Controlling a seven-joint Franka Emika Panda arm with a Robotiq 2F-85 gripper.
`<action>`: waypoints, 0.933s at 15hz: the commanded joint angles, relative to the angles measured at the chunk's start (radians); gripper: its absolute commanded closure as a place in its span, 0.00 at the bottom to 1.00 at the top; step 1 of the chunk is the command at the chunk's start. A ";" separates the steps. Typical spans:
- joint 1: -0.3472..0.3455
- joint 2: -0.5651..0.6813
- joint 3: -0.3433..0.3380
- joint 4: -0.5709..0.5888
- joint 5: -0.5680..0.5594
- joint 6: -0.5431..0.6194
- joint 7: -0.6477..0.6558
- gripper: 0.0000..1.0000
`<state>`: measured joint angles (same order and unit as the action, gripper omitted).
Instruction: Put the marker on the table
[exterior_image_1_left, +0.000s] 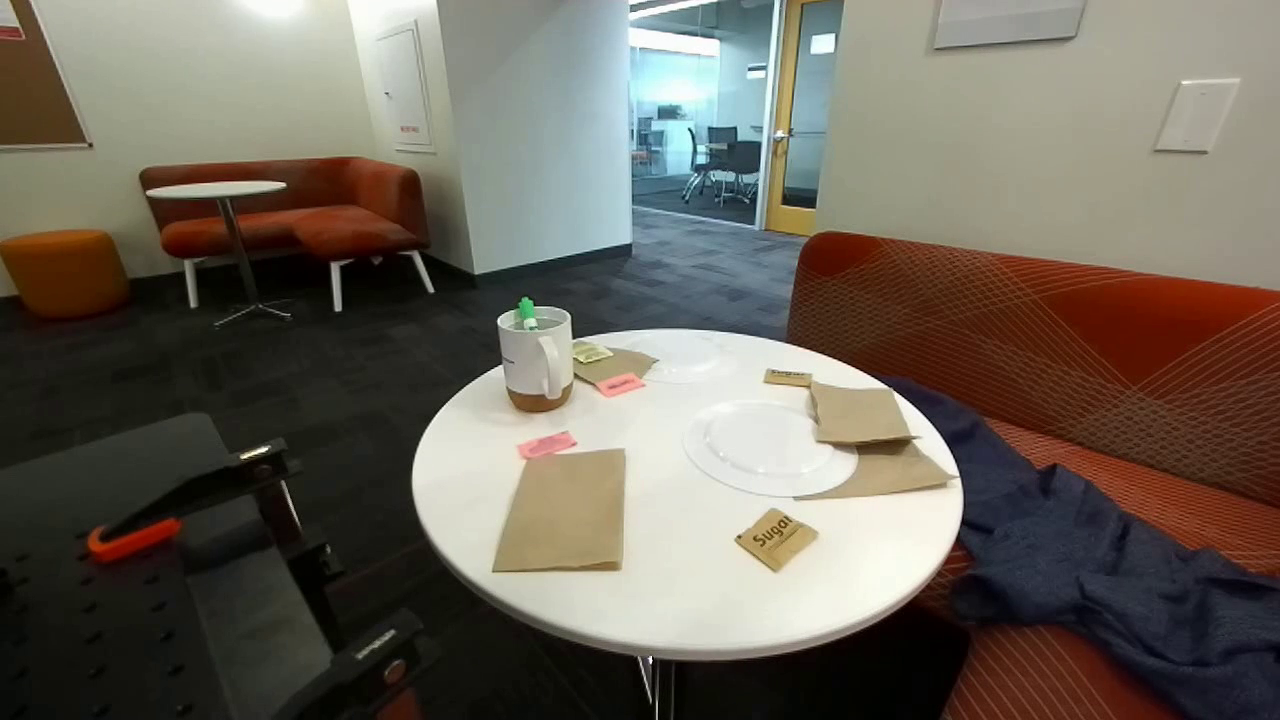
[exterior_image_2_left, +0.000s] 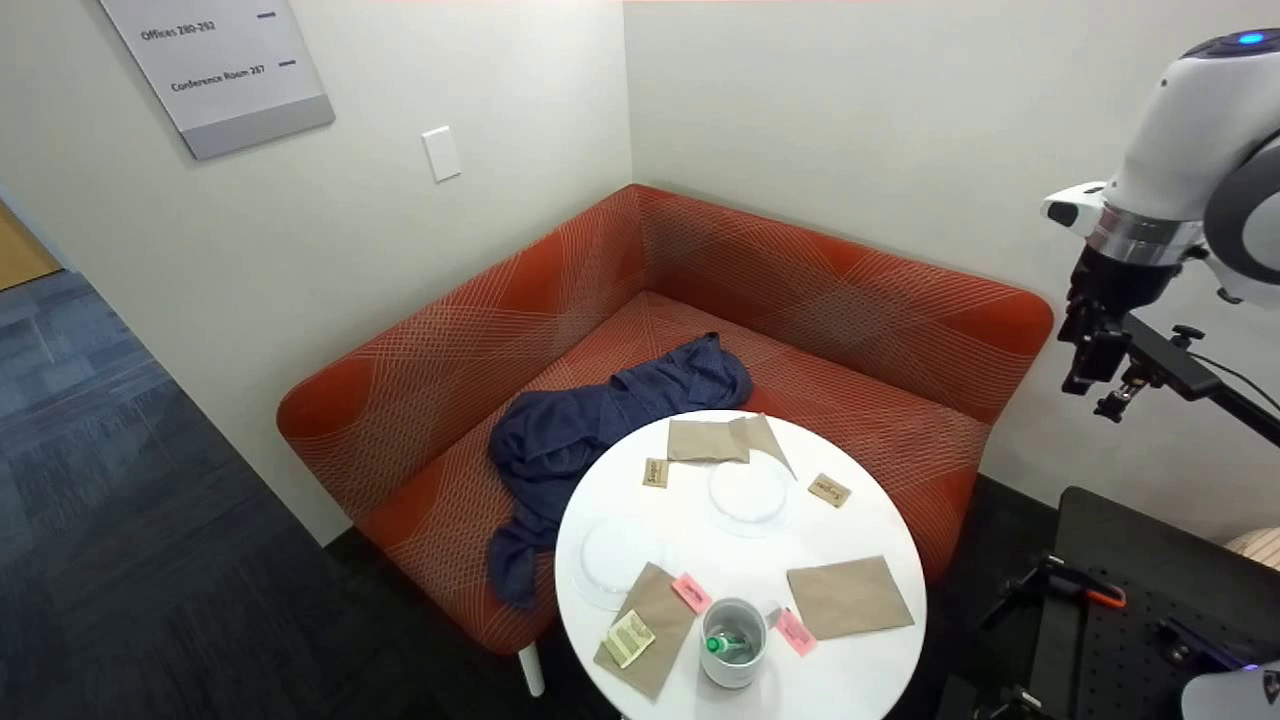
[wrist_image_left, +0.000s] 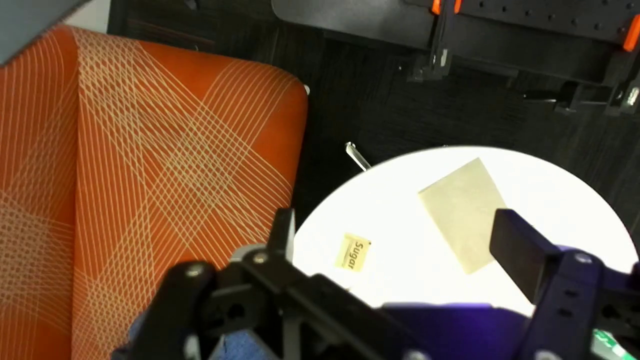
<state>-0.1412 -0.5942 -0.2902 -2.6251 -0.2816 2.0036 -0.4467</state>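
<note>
The marker stands tilted inside a white mug (exterior_image_1_left: 525, 355) with a brown base; only its green and pale end (exterior_image_1_left: 527, 314) shows above the rim. In an exterior view the marker (exterior_image_2_left: 722, 643) lies against the inside of the mug (exterior_image_2_left: 732, 678). The mug stands on the white round table (exterior_image_1_left: 670, 520), near its edge. The table also shows in an exterior view (exterior_image_2_left: 745, 565) and the wrist view (wrist_image_left: 395, 255). My gripper (exterior_image_2_left: 1092, 388) hangs well above and away from the table. In the wrist view its fingers (wrist_image_left: 395, 225) are wide apart with nothing between them.
Clear plates (exterior_image_1_left: 770, 447), brown papers (exterior_image_1_left: 565, 510), sugar packets (exterior_image_1_left: 777, 539) and pink packets (exterior_image_1_left: 547, 445) lie on the table. A red sofa (exterior_image_2_left: 820, 290) with dark blue cloth (exterior_image_2_left: 610, 410) borders it. A black cart (exterior_image_2_left: 1110, 560) with clamps stands alongside.
</note>
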 joint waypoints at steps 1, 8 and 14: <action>0.054 0.045 0.035 0.017 0.070 0.072 0.018 0.00; 0.156 0.108 0.125 0.008 0.158 0.153 0.010 0.00; 0.241 0.169 0.176 0.000 0.255 0.198 -0.009 0.00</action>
<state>0.0631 -0.4632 -0.1326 -2.6252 -0.0834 2.1574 -0.4455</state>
